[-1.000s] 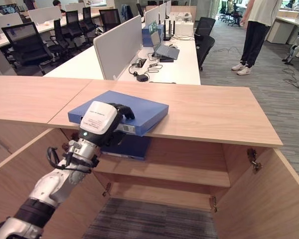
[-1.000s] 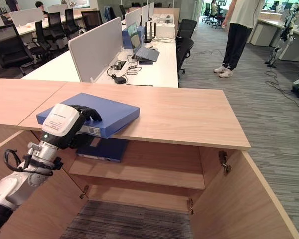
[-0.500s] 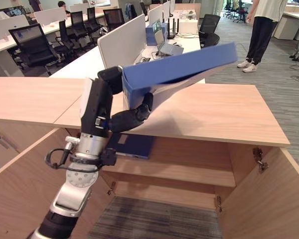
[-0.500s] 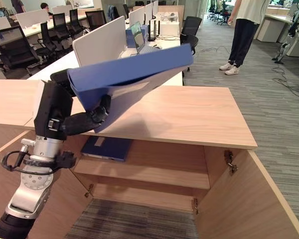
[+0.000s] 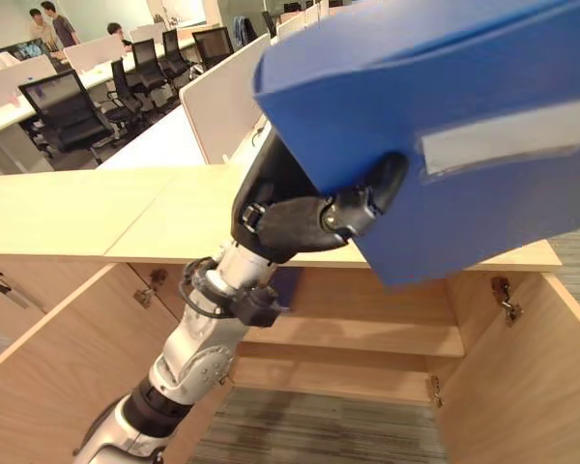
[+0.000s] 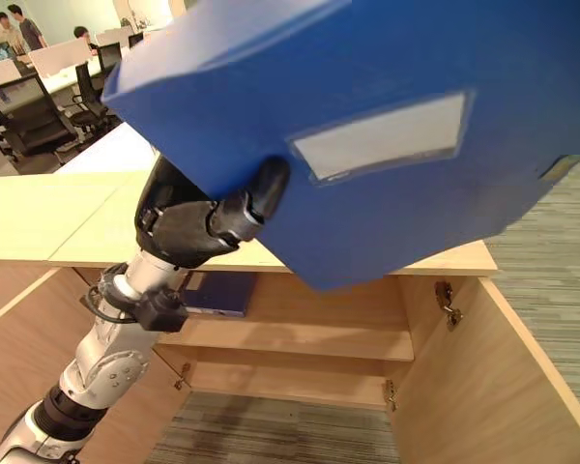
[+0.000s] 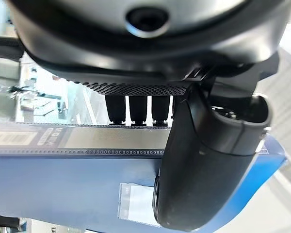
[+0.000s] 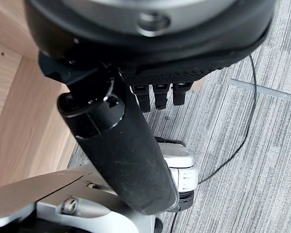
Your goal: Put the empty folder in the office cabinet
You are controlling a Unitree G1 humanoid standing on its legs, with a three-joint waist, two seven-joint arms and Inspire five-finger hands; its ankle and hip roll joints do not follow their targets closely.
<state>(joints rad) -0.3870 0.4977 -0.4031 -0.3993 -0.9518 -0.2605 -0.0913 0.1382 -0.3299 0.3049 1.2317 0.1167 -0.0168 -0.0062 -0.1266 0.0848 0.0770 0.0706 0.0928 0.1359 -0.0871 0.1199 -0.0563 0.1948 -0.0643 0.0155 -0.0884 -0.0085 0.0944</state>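
My left hand is shut on a blue folder, its thumb on the cover and its fingers behind the spine. The folder is held high above the cabinet top, tilted and close to my head, and it hides much of the scene. Below it the wooden office cabinet stands open, with a shelf inside. A second blue folder lies on that shelf at the left. My right hand hangs low over the carpet, open and holding nothing.
The cabinet doors stand open on both sides, the left door and the right door. Behind the cabinet are white desks with dividers and black chairs. People stand far back at the left.
My left hand has lifted the blue folder off the cabinet top and swung it up towards my head, tilted. The standing person at the back right is now hidden behind it.
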